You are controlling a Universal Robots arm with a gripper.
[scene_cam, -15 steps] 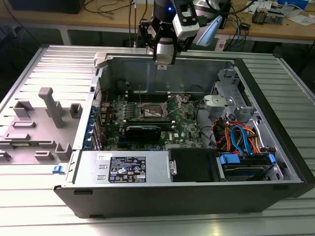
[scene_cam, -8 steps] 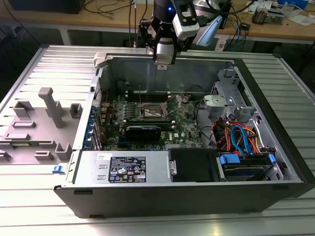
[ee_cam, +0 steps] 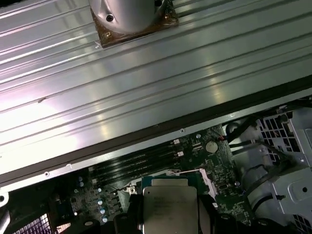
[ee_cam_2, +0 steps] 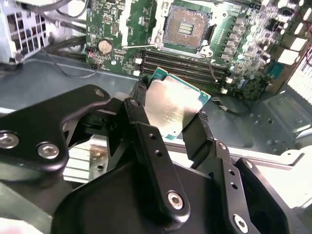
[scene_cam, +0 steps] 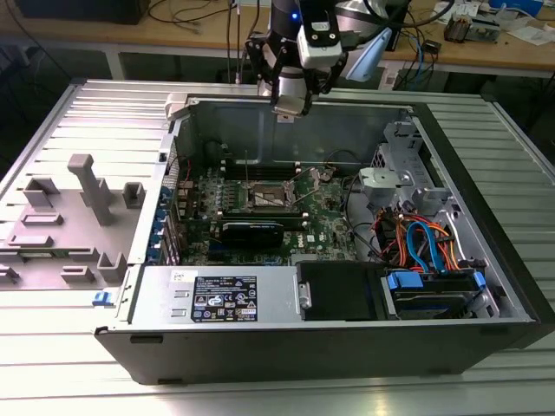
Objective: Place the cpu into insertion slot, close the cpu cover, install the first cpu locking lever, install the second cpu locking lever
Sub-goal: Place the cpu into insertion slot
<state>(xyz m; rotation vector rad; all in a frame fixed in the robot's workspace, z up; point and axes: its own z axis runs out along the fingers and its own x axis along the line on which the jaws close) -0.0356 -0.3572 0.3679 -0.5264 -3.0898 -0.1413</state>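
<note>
- The end effector (scene_cam: 290,102) is clenched on the cpu (ee_cam_2: 170,108), gripping opposite edges, high over the case's far wall (scene_cam: 260,130) and well apart from the slot (ee_cam_2: 186,27).
- The chip looks light, stiff and slick-topped, probably delicate underneath; its edges seem the safest hold.
- The slot lies uncovered. Memory slots (ee_cam_2: 185,68) run just beside it, and a black card (scene_cam: 260,232) and cables (scene_cam: 416,238) crowd the board.

Between the pincer (scene_cam: 289,111) with its cpu (ee_cam_2: 170,105) and the slot (scene_cam: 264,198) lies open air. The case wall (scene_cam: 260,130) stands beyond the slot, a black card (scene_cam: 260,232) just nearer — cables (scene_cam: 416,238) crowd the exterior view's right.
</note>
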